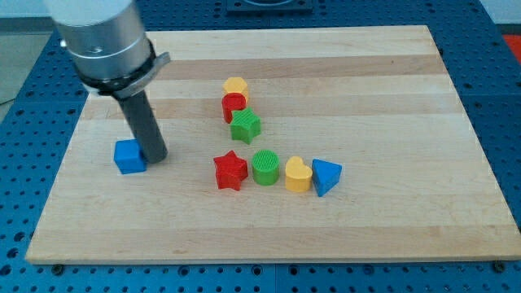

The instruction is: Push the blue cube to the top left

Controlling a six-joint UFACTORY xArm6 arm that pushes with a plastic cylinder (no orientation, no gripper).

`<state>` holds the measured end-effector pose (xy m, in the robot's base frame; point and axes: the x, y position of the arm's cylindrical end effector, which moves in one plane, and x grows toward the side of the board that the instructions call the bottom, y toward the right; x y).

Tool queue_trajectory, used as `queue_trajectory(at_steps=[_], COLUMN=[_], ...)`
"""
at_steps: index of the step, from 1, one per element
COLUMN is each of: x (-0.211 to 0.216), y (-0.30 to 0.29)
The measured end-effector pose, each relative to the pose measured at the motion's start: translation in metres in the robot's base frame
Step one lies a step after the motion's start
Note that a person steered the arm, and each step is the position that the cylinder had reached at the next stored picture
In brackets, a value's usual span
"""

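The blue cube [129,156] lies on the wooden board [366,81] at the view's left, about mid-height. My tip [155,157] stands on the board right against the cube's right side, touching or nearly touching it. The rod rises from there to the grey arm body at the view's top left.
A yellow block [235,85], a red block [234,105] and a green star [245,125] form a short column at the centre. Below them sit a red star [230,171], a green cylinder [265,168], a yellow heart [298,174] and a blue triangle [326,176] in a row.
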<state>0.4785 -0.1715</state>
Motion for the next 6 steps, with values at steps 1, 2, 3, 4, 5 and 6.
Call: queue_trajectory(at_steps=[1,2,3,4,5,6], x=[0.018,0.042,0.005,-0.080,-0.116,-0.089], y=[0.009,-0.005,-0.045,-0.072,-0.079,-0.064])
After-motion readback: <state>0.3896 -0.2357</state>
